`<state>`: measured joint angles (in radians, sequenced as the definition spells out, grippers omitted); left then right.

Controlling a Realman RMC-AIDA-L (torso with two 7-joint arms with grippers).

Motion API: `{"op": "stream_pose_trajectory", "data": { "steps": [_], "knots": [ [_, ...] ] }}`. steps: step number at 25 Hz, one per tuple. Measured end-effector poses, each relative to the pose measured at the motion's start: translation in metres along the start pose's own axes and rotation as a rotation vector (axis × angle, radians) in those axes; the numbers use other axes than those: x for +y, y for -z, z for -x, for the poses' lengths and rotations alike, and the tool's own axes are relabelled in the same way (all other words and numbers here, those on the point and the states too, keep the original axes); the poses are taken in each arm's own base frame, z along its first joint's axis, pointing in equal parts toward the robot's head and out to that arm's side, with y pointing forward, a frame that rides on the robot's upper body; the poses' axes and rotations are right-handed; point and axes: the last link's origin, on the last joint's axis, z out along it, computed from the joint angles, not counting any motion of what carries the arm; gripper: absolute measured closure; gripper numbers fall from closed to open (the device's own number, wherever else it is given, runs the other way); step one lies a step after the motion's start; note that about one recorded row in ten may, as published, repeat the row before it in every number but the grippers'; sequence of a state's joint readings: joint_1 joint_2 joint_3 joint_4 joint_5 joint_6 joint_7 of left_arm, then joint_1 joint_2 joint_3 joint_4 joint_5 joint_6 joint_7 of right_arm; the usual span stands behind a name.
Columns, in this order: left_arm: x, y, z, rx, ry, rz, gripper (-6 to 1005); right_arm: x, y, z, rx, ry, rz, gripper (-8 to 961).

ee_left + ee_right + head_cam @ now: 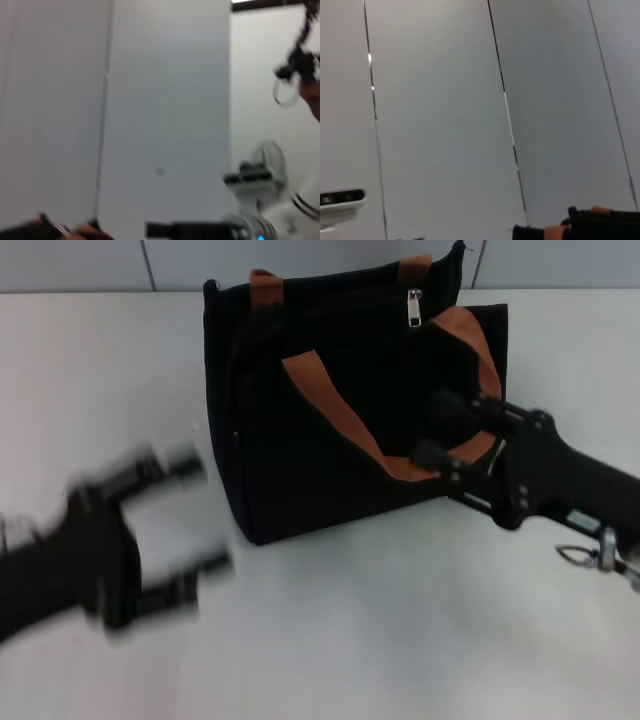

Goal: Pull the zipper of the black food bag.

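The black food bag (300, 440) stands upright at the middle of the white table, with two orange-brown handles (340, 410). The silver zipper pull (414, 308) hangs near the right end of the bag's top edge. My right gripper (440, 430) is open, its fingers against the bag's front right side inside the loop of the front handle, well below the zipper. My left gripper (195, 515) is open and empty, blurred, over the table to the left of the bag's front corner. A strip of the bag's top shows in the right wrist view (605, 222).
The white table (330, 640) runs out to the front and both sides of the bag. Grey wall panels (300, 260) stand behind it. A silver ring and cable (578, 557) hang from my right arm. My right arm shows in the left wrist view.
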<state>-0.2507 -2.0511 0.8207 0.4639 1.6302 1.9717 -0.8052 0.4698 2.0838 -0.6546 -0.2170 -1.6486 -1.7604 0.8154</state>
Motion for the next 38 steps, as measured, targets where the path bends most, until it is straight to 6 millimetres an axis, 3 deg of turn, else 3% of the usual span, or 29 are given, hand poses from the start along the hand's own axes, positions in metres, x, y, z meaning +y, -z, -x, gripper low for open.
{"op": "stream_pose_trajectory", "data": {
  "steps": [5,15,38],
  "knots": [
    [0.022,0.002,0.02,-0.067,-0.02,0.032,185,0.017,0.015,-0.008,0.007,0.075,0.027,337],
    [0.029,-0.003,0.035,-0.089,0.015,0.014,183,0.043,0.019,-0.024,0.078,0.115,0.173,336],
    [0.036,-0.008,0.048,-0.15,0.026,0.052,184,0.055,0.015,-0.052,0.261,0.088,0.272,331]
  ]
}}
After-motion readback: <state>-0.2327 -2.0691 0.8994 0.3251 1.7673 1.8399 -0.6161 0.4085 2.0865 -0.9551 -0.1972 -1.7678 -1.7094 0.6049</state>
